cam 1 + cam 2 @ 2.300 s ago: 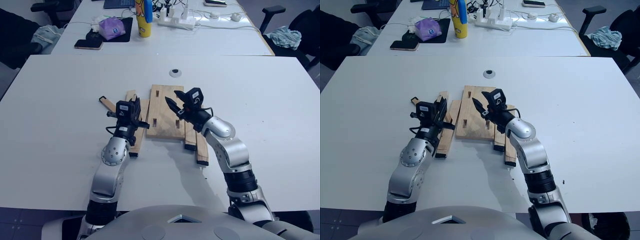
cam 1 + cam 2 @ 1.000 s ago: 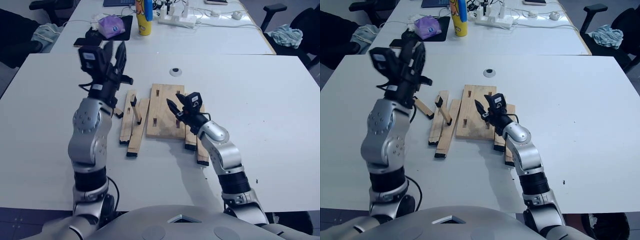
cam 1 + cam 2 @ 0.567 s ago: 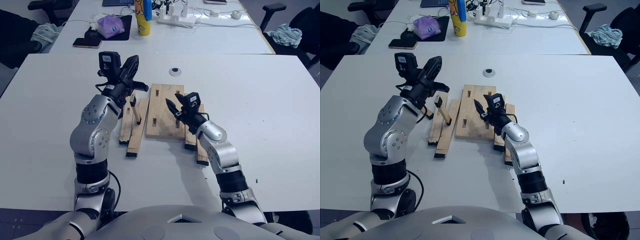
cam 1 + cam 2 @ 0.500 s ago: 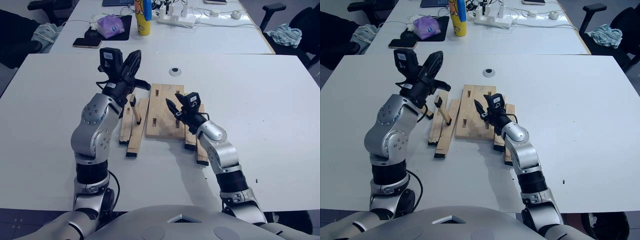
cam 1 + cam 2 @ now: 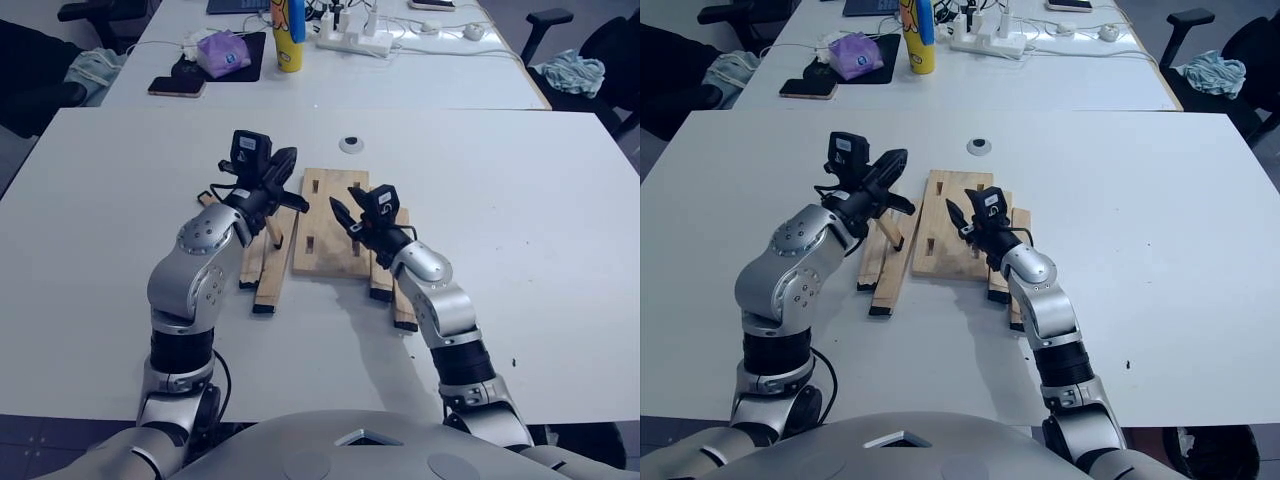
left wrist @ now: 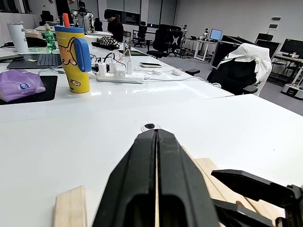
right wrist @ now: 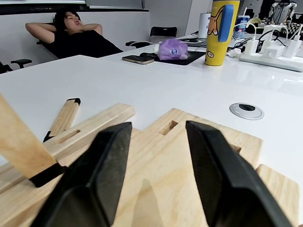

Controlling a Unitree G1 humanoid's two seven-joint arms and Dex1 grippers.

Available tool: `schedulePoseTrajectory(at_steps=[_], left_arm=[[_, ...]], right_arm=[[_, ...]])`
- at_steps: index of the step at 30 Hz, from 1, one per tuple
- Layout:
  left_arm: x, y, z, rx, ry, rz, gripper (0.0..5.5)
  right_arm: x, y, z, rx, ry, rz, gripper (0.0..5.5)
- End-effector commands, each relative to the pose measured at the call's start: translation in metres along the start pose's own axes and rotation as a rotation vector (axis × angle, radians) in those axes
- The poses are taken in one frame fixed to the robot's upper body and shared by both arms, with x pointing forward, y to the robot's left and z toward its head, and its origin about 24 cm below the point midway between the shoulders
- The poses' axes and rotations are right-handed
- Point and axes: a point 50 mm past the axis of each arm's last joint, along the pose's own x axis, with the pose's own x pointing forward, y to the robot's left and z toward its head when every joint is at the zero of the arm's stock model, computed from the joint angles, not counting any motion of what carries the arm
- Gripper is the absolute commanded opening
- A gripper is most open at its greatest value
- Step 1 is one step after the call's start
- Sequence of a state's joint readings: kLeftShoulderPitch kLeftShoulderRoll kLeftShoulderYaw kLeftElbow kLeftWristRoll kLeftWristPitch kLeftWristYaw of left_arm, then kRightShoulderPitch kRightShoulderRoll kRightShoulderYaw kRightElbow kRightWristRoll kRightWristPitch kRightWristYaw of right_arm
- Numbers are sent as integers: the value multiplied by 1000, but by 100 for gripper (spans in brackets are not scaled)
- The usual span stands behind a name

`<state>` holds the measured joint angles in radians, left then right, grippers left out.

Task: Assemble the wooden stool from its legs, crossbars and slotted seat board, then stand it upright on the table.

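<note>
**Wooden stool parts lying on table, stool not standing**

The slotted seat board (image 5: 328, 225) lies flat at the middle of the white table (image 5: 520, 200). Two long leg pieces (image 5: 262, 275) lie side by side just left of it, and a short black-tipped piece (image 5: 272, 228) stands on end on them. More leg pieces (image 5: 403, 300) lie against the board's right edge, partly under the right arm. The right gripper (image 7: 156, 130) hovers low over the board's right half, fingers spread, holding nothing. The left gripper (image 6: 156, 137) hangs above the far ends of the left pieces, fingers pressed together with nothing seen between them. A round grommet (image 5: 350, 145) sits beyond the board. A yellow cup (image 5: 289, 40) and a power strip (image 5: 353, 42) stand on the table behind.
</note>
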<state>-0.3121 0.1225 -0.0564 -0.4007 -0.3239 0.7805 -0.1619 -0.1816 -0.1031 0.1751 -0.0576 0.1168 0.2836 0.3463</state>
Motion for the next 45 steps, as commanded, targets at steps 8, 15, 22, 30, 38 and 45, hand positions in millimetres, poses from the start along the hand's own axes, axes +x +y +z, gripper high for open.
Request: schedulePoseTrajectory(at_steps=[8,15,22,30,38,45], left_arm=[[-5,-2,42,69,-313,8,2],[-28,-6,103,239,-658,45,2],[-3,12,2,73,-85,74,2],[0,15,-32,97,122,58,2],[2,18,-6,127,-22,82,2],[-13,12,72,217,-450,147,2]], right_arm=[[2,0,4,-31,-15,1,212],[1,1,2,-25,-13,-3,212],[3,2,6,-28,-21,14,212],[6,0,10,-35,-32,11,212],[6,-1,8,-32,-32,0,212],[5,-1,6,-26,-31,-14,212]])
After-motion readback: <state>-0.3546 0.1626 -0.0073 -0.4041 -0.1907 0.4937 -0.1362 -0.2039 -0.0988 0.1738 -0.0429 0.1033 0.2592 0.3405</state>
